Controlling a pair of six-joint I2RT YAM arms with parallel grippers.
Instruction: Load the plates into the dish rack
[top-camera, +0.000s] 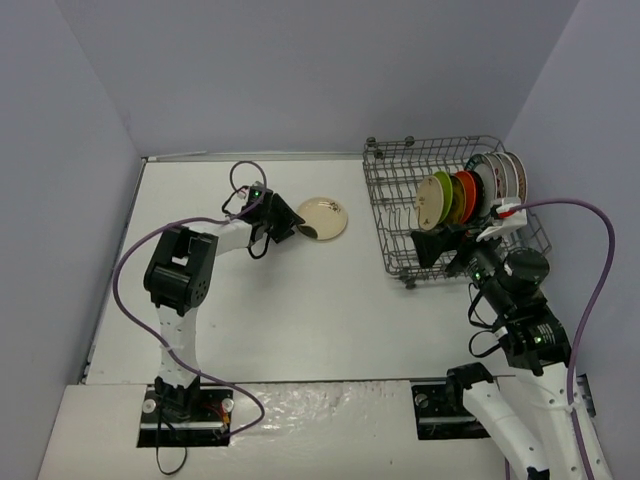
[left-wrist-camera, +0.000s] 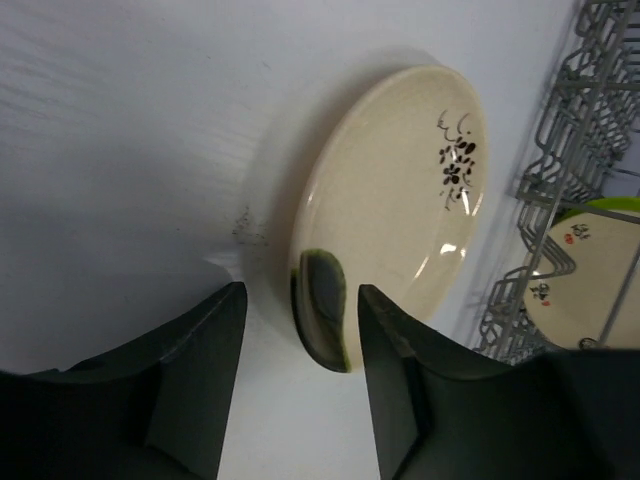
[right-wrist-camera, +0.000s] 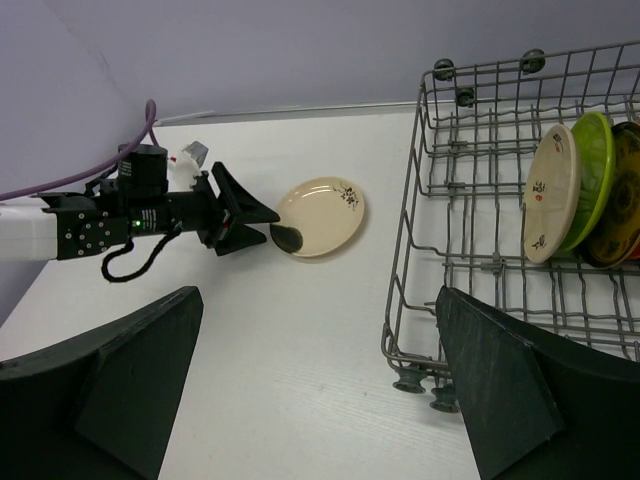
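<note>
My left gripper (top-camera: 284, 222) is partly open and holds nothing. Its fingers straddle the dark-smudged near rim of the cream plate (left-wrist-camera: 400, 190), which lies flat on the white table (top-camera: 300, 320), the only plate I see outside the rack. I judge this the pick step: next I must close on that rim, lift, and carry it right to the dish rack (top-camera: 395, 200), where the other plates (top-camera: 465, 192) stand on edge. My right gripper (right-wrist-camera: 320, 390) hovers wide apart and empty at the rack's near wall.

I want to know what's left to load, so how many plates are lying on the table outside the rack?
1: the cream plate lies on the table left of the dish rack, its edge between the open fingers of the left gripper. Others may be hidden.
</note>
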